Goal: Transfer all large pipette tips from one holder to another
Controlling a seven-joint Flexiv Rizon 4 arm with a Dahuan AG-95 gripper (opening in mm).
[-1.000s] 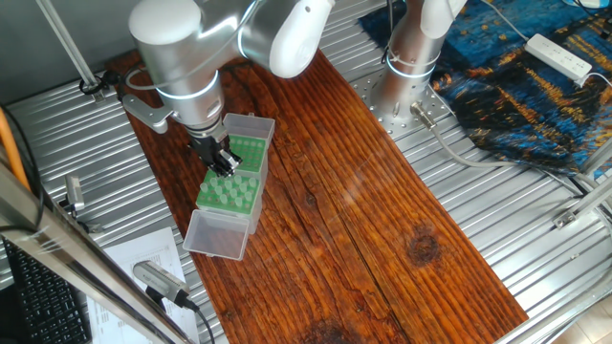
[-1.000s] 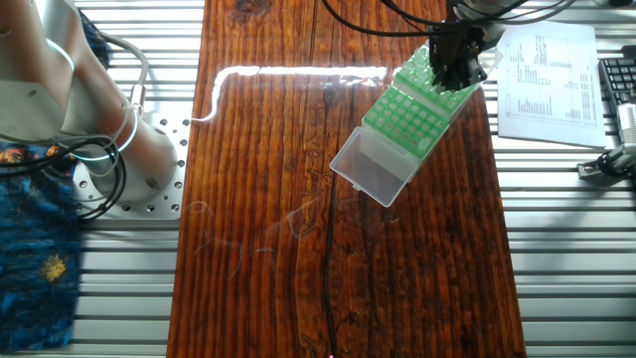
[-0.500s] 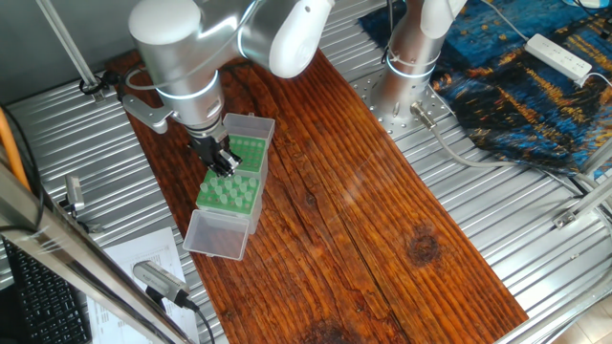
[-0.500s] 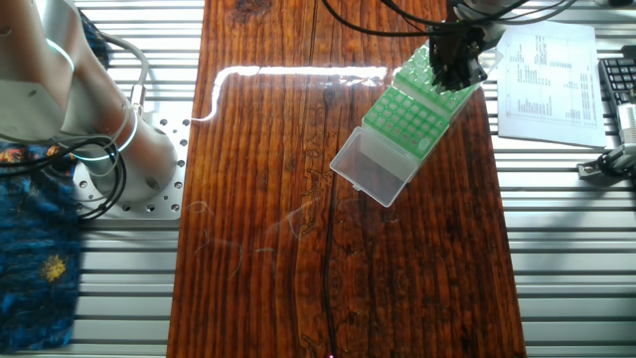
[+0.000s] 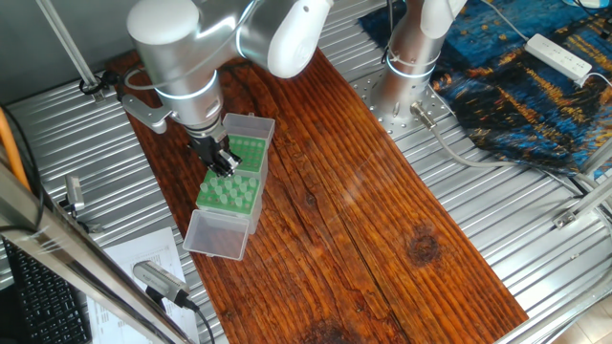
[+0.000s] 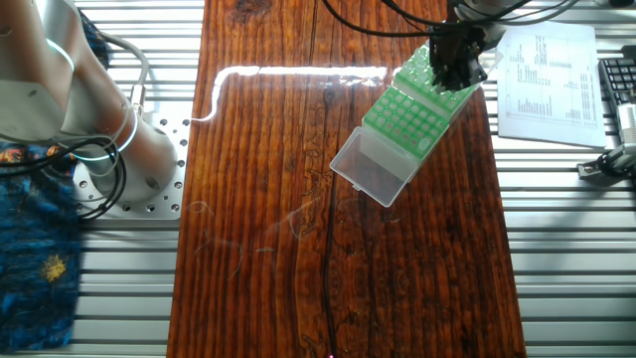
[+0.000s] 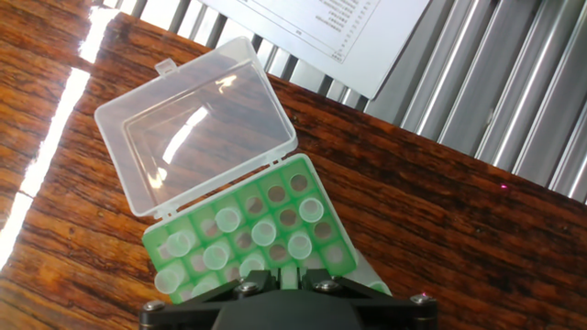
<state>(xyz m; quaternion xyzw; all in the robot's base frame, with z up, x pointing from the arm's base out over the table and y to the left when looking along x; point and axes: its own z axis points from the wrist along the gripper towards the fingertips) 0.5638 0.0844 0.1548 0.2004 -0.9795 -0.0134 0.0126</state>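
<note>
On the wooden tabletop point(image 5: 382, 229), our claw point(image 5: 224, 165) low over large pipette tips point(image 7: 252, 234) in green rack point(image 6: 405, 117), grip state we cannot tell, clear lid point(image 7: 193, 124) at 10 o'clock.

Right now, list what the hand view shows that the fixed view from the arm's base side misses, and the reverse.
Clearer in the hand view: individual pipette tips standing in some holes of the green rack, other holes empty, under the open clear lid, with a printed sheet nearby.

Only the fixed view: the arm's base, the patterned blue cloth, a power strip, and a second clear lid.

Both: the rack on the wooden board with the gripper directly above it.
</note>
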